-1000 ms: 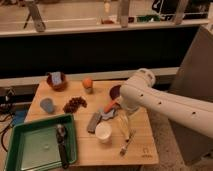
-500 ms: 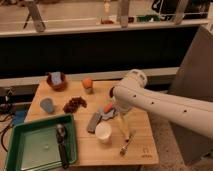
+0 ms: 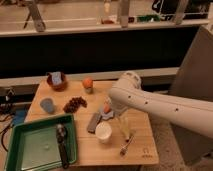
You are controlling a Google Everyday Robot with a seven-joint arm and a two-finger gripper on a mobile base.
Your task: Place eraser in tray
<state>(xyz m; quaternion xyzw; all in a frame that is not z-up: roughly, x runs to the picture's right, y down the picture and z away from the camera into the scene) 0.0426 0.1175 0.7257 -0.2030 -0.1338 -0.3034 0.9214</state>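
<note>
The eraser (image 3: 93,122), a small flat grey block, lies on the wooden table just right of the green tray (image 3: 20,150) and just up and left of the white cup (image 3: 103,132). The tray sits at the table's front left and holds a black-handled utensil (image 3: 62,146). My gripper (image 3: 107,112) is at the end of the white arm reaching in from the right. It hangs well above the table just right of the eraser's far end, partly hidden by the arm. A small orange object (image 3: 106,107) shows at the gripper.
A brown bowl (image 3: 56,80) stands at the back left, with a blue cup (image 3: 47,105) and dark grapes (image 3: 75,104) in front of it. An orange fruit (image 3: 88,83) is at the back centre. A fork (image 3: 125,145) and a pale yellow item (image 3: 123,127) lie right of the white cup.
The arm has swung left and the gripper has come closer to the eraser. The objects on the table have not moved.
</note>
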